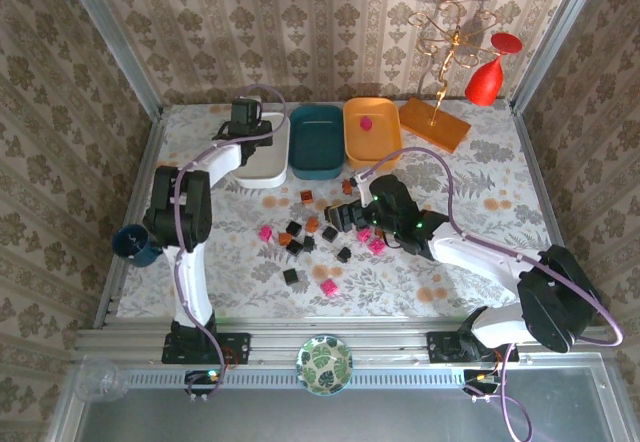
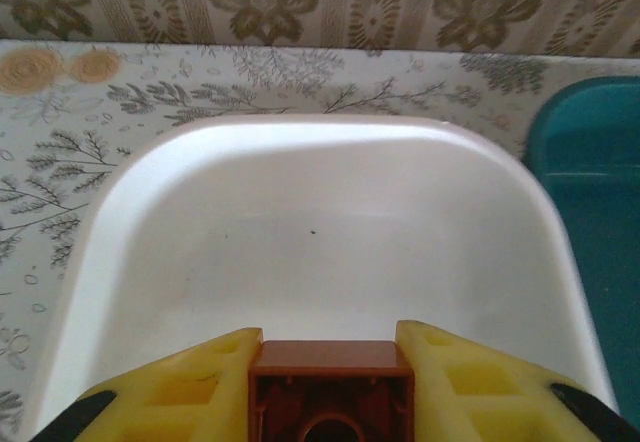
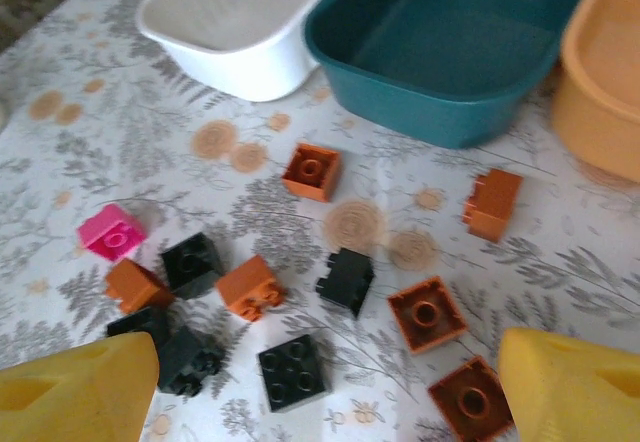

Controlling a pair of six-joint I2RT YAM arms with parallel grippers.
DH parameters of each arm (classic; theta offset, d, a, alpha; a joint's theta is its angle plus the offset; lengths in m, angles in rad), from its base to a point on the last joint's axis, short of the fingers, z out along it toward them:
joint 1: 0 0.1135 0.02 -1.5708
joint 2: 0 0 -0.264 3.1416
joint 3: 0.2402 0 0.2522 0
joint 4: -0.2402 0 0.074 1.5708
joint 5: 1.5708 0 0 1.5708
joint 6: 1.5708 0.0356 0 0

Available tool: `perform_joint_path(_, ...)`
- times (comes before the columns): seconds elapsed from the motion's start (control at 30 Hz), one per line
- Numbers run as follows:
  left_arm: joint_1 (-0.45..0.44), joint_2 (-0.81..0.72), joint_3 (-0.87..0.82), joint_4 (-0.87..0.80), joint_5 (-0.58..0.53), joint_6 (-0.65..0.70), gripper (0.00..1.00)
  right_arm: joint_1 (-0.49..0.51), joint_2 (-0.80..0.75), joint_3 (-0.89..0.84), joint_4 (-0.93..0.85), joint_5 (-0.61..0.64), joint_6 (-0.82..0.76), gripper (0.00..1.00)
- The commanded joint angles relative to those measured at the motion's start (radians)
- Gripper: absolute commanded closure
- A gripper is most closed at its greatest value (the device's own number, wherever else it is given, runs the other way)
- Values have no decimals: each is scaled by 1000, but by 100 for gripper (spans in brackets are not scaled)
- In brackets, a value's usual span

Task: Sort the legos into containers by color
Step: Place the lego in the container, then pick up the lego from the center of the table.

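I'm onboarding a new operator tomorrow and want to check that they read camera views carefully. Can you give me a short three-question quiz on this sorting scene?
1. True or false: the left gripper is shut on a brown-orange plastic brick above the white rounded plastic tub.
2. Pick one: what lies inside the orange rounded plastic tub? A) a black brick. B) a magenta-pink brick. C) nothing.
3. Fill the gap: the right gripper hangs over the loose plastic bricks with its jaws ____.

Key: 1 true; 2 B; 3 open.
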Motion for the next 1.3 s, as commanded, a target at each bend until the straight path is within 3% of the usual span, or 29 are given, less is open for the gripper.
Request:
perform_joint_path(0.0, 14, 34, 82, -64, -14, 34, 56, 4, 2, 31, -96, 132, 57, 10)
perform_joint_path(0.13, 16, -1, 92, -78, 1, 46, 36, 4, -10, 8, -150, 173, 97, 10)
perform_joint_path(0.2, 16, -61, 59, -83, 37, 36, 28, -1, -12, 1, -196, 249, 128, 10)
perform_joint_path(0.3, 8, -191, -43, -68, 117, 11, 22, -44, -6, -1, -256, 306, 163, 9)
perform_joint_path(0.4, -14, -360, -222, 5, 178, -34, 17, -132, 19, 8, -282, 239, 188, 10)
perform_joint_path(0.6, -103, -668, -572, 122, 229, -130, 14, -264, 181, 111, -377, 165, 179, 15)
perform_joint_path(0.77, -195, -830, -758, 131, 201, -171, 14, -301, 300, 186, -427, 155, 174, 24)
perform_joint_path(0.97, -266, -882, -850, 125, 168, -193, 14, -314, 377, 211, -419, 148, 176, 44)
perform_joint_path(1.27, -288, -883, -856, 110, 139, -175, 14, -316, 414, 207, -413, 118, 168, 60)
